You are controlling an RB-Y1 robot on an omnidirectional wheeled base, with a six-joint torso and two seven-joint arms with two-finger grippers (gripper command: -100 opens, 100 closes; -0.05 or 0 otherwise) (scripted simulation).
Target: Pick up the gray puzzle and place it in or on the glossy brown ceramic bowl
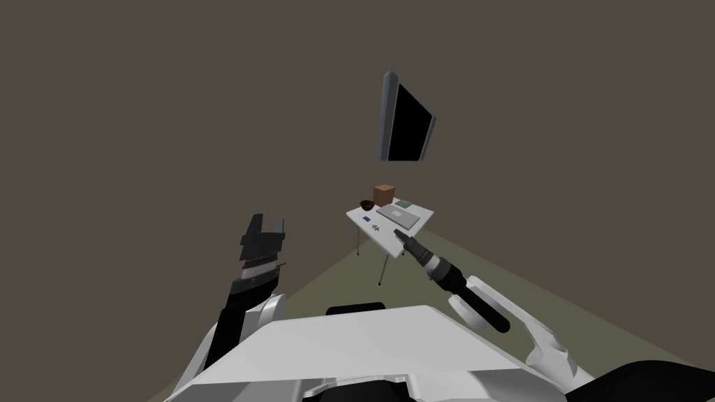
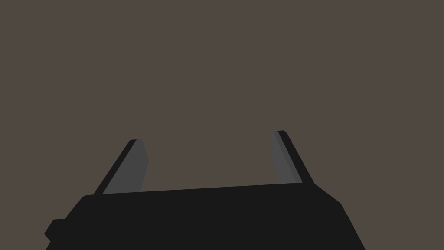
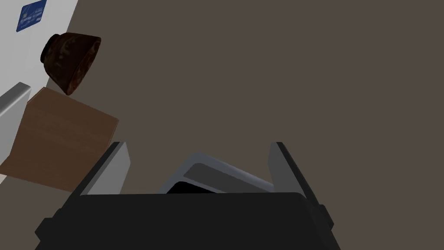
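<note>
Plainly, the right gripper stands open, its two fingers about a third of the frame apart and gripping nothing. Through the gap only the grey rim of the dark wall screen shows, low in the right wrist frame. Further out, at that frame's upper left, the glossy brown bowl sits on the white table. A brown box lies just below the bowl and a blue card is in the top left corner.

In the head frame's centre, this hand's tip hangs over the table's near edge. The gray puzzle lies flat just left of the tip, on the near-left part of the top, below the blue card. The bowl is up and left of it, at the table's far left corner. The puzzle reads as a small cluster of pale pieces that seems to run down-right along the table's edge, but it is too small to fix its long axis or facing.

The right arm is clearly the nearer. Its fingers point out past the puzzle, so I judge the reach needs a tip downward and a shift left in the frame.

The left gripper is raised at the head frame's middle left, open and empty, well apart from the table.
</note>
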